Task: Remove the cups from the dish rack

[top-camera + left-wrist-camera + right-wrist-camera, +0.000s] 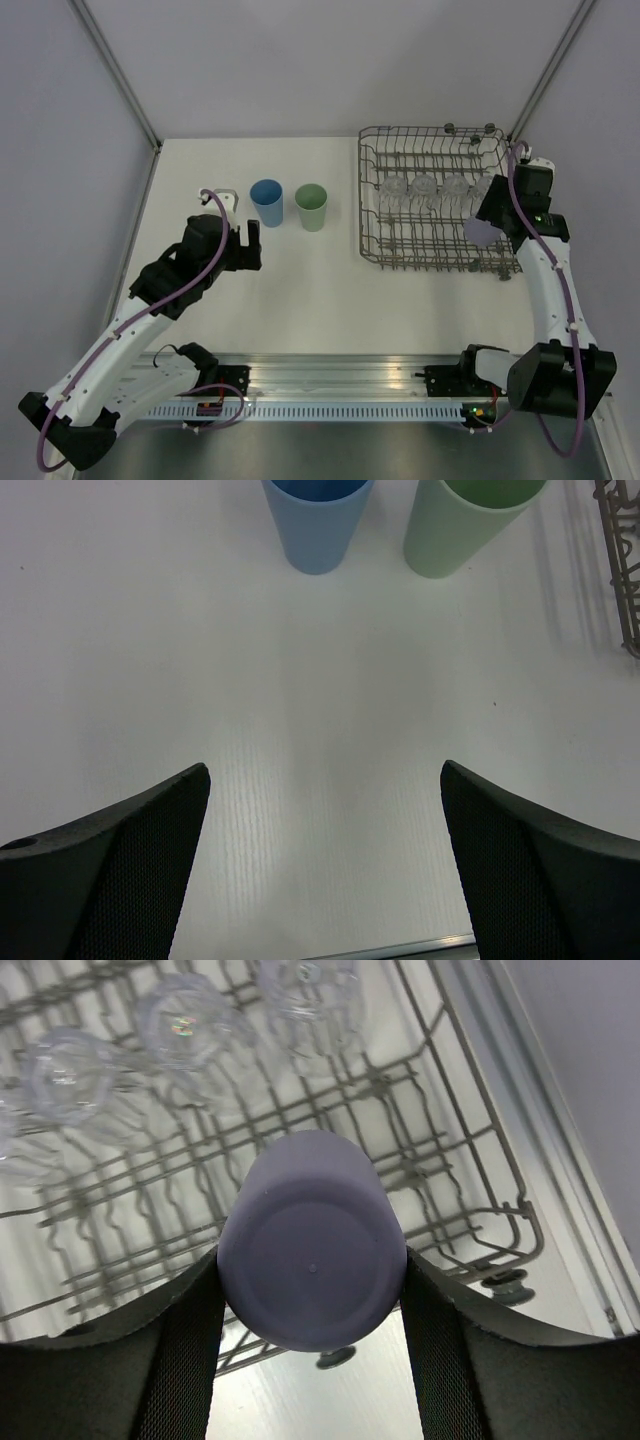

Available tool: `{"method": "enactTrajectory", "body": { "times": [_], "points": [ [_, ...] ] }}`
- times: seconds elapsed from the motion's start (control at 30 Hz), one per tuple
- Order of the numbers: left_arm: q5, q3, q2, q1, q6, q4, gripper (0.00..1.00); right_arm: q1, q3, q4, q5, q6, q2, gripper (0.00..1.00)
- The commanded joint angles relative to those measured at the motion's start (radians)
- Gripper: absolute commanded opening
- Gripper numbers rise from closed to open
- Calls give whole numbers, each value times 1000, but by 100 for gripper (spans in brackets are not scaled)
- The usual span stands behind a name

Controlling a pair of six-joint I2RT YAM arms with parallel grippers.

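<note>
White table: carries every item listed; two arms bolted at its near edge.

Dish rack: grey wire basket with rows of upright tines; stands on the table's far right part.

Left claw: spread wide, holding nothing; hangs over bare table on the left, pointing toward the two standing tumblers, apart from both.

Right claw: closed around the lavender tumbler, one finger on each side of its wall; positioned over the rack's near right corner.

Lavender tumbler: opaque; its round base faces the wrist camera; rack wires show beneath it; whether it touches them cannot be told.

Blue tumbler: upright, mouth up, on the table left of the rack.

Pale green tumbler: upright, mouth up, just beside the blue one, between it and the rack; not touching either.

Clear glasses: four, in a row across the rack's middle, among the tines.
</note>
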Motion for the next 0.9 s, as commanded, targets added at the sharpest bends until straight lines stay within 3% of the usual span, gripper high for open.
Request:
{"method": "enactTrajectory", "body": {
  "times": [0.0, 0.17, 0.3, 0.33, 0.47, 0.67, 0.77, 0.87],
  "points": [
    [33, 15, -14, 2, 17, 42, 100, -1, 58, 24, -189, 14, -73, 39],
    [177, 38, -17, 0, -39, 79, 100, -3, 25, 114, -423, 78, -165, 36],
    [352, 12, -32, 2, -120, 197, 100, -1, -18, 215, -653, 181, -201, 35],
    [451, -14, -35, 2, -167, 276, 100, -1, -30, 273, -736, 206, -207, 35],
    [631, -114, -52, 2, -325, 545, 100, 14, -145, 507, -904, 396, -259, 34],
    [803, -255, -29, 2, -571, 1017, 99, 92, -251, 839, -960, 662, -299, 34],
    [869, -281, 17, 0, -654, 1139, 99, 149, -308, 998, -945, 782, -316, 34],
    [926, -318, 52, 2, -747, 1393, 99, 241, -359, 1136, -895, 879, -325, 33]
  ]
}}
